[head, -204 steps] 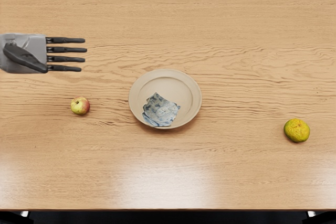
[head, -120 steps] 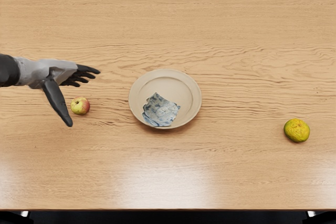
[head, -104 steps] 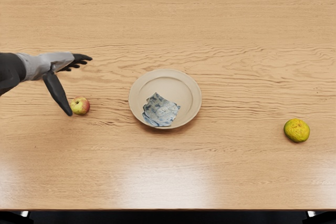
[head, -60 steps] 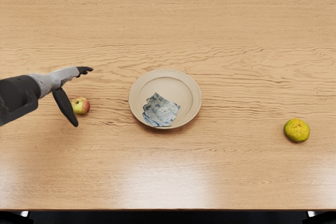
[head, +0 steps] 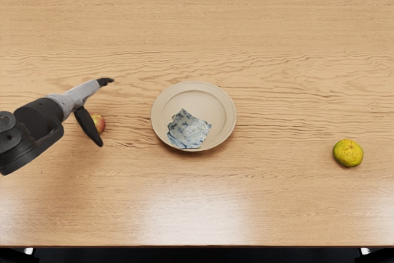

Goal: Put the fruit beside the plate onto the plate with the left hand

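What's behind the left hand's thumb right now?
The apple, mostly covered: only its right edge shows past the thumb of the left hand. Whether the hand touches it cannot be seen.

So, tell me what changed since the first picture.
The left hand came down from the upper left to the apple, rotating edge-on; its thumb now crosses in front of the apple, fingers open, nothing grasped. Apple, plate and the yellow-green fruit stayed put.
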Tool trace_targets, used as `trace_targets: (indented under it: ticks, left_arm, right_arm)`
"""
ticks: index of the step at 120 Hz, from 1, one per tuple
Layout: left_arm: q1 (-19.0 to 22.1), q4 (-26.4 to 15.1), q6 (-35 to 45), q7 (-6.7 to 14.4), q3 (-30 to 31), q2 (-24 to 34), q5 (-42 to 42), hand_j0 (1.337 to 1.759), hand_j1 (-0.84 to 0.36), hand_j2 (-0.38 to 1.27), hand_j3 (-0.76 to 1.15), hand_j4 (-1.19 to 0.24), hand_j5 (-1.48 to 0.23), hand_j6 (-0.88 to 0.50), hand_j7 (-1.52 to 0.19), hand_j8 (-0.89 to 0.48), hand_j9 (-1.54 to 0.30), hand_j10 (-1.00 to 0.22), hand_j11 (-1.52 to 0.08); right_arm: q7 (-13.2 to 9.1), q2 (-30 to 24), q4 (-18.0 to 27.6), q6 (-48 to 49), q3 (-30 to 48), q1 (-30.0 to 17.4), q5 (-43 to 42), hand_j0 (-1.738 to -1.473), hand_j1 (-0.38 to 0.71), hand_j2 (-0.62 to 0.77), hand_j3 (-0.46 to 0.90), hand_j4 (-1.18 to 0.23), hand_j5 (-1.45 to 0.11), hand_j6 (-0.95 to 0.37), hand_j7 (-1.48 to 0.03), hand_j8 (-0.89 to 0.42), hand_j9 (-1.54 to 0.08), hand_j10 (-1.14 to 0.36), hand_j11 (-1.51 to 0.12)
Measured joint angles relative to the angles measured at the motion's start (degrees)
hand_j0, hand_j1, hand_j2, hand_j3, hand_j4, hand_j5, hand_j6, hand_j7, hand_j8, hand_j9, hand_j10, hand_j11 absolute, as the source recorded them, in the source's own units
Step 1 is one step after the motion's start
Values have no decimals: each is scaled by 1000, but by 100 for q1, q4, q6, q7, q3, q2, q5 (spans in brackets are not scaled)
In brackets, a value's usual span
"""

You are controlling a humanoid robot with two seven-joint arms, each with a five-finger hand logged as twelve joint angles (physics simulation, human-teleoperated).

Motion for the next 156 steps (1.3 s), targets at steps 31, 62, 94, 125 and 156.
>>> trace_targets:
  ticks: [31, 62, 94, 125, 156]
  left_arm:
    - [-8, 281, 420, 0, 349, -321, 123, 1658, 270, 17, 0, -72, -89, -73, -88, -73, -88, -71, -88]
    - [-3, 306, 467, 0, 428, -272, 123, 1658, 149, 37, 0, -173, -220, -174, -220, -174, -219, -172, -219]
    - [77, 403, 484, 0, 437, -174, 130, 1658, 60, 52, 0, -248, -317, -249, -317, -249, -317, -248, -317]
    - [102, 402, 524, 0, 444, -218, 134, 1658, -26, 67, 0, -319, -411, -320, -410, -320, -410, -319, -410]
    - [125, 309, 620, 0, 443, -156, 139, 1658, -86, 77, 0, -369, -476, -370, -475, -370, -475, -369, -475]
  right_arm:
    - [-1, 0, -2, -4, -1, 2, -3, -1658, -349, 0, 0, 0, 0, 0, 0, 0, 0, 0, 0]
    - [-1, 0, -6, -4, -2, 5, -4, -1658, -349, 0, 0, 0, 0, 0, 0, 0, 0, 0, 0]
    - [-1, 0, -2, 1, -7, 51, -4, -1658, -349, 0, 0, 0, 0, 0, 0, 0, 0, 0, 0]
    - [-1, 0, 0, 1, -7, 84, -4, -1658, -349, 0, 0, 0, 0, 0, 0, 0, 0, 0, 0]
    - [-1, 0, -3, 2, -7, 125, -4, -1658, -349, 0, 0, 0, 0, 0, 0, 0, 0, 0, 0]
